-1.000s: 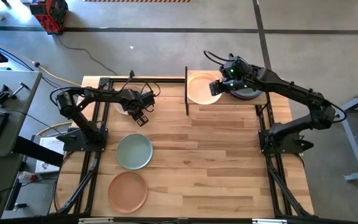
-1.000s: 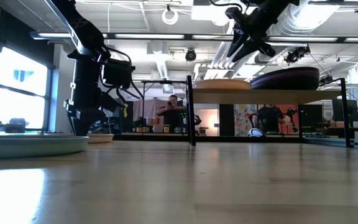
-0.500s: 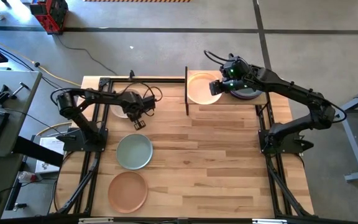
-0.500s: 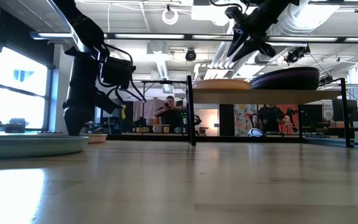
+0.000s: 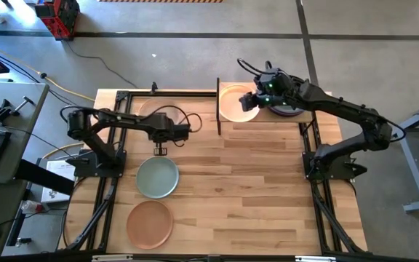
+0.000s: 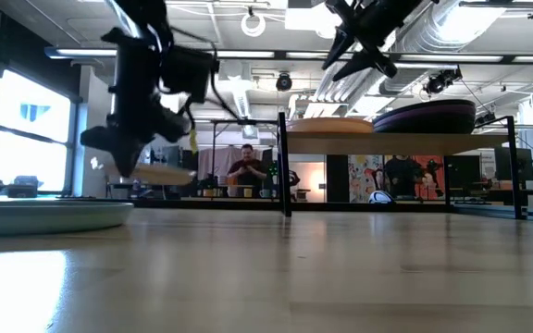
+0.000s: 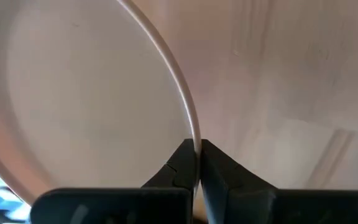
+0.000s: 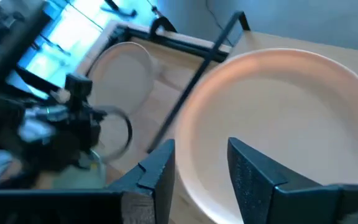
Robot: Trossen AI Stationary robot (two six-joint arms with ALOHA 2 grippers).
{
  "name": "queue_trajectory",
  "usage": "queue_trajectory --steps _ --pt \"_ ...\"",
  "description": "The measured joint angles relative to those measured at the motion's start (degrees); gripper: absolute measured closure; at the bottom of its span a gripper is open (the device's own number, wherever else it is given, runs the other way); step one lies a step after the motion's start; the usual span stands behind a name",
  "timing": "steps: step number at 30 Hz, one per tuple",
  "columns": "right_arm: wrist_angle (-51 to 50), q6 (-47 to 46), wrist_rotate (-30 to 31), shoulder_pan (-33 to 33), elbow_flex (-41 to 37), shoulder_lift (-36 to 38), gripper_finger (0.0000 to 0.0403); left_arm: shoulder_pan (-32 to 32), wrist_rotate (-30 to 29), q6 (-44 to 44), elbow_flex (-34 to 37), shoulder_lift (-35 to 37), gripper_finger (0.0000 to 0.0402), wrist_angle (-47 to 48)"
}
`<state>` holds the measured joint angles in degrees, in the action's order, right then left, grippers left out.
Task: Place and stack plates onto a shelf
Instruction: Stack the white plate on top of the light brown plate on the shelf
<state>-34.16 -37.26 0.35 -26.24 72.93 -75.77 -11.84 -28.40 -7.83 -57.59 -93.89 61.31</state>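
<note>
My left gripper [image 7: 197, 163] is shut on a beige plate [image 5: 153, 113], which hangs a little above the table's far left part [image 6: 163, 173]. My right gripper [image 5: 249, 100] stands open above the shelf [image 5: 268, 121], with its fingers over the near rim of a pale peach plate [image 8: 278, 118] that lies flat on the board. Beside that plate on the shelf sits a stack topped by a purple plate [image 5: 286, 109]. A sage green plate [image 5: 157, 177] and a terracotta plate [image 5: 150, 224] lie flat on the table at the near left. My left gripper pinches the beige plate's rim [image 7: 194, 134] between its two fingers, one on the upper face and one on the underside. The fingers slant downward onto it. The plate is lifted clear of the table and slightly tilted.
The shelf's black posts [image 5: 218, 105] stand between the left arm and the board. The middle and right of the tabletop [image 5: 268, 189] are bare wood. A person [image 6: 248, 168] stands in the room beyond the table.
My left gripper has shut on the beige plate's rim, rolled its wrist and moved up. The plate has come up off the table and now hangs tilted. My right gripper has opened wider above the peach plate on the shelf.
</note>
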Motion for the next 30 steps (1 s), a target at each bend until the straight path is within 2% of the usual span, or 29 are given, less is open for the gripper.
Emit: queue_trajectory --steps 6,12,20,30 --pt "5.73 1.25 0.37 1.76 0.0 0.0 0.0274 6.36 -10.42 -9.29 -8.15 0.04 0.04 4.58" --pt "12.3 6.58 4.01 2.3 0.0 0.0 0.0274 10.8 -18.79 -17.45 -15.46 0.04 0.04 4.21" --pt "16.35 11.64 4.1 2.2 0.0 -0.02 0.0274 13.22 -20.21 -28.51 -21.77 0.04 0.04 1.73" --pt "10.72 3.73 3.59 2.69 0.0 -0.02 0.0274 13.93 -23.65 -43.77 -22.74 0.09 0.04 -4.92"
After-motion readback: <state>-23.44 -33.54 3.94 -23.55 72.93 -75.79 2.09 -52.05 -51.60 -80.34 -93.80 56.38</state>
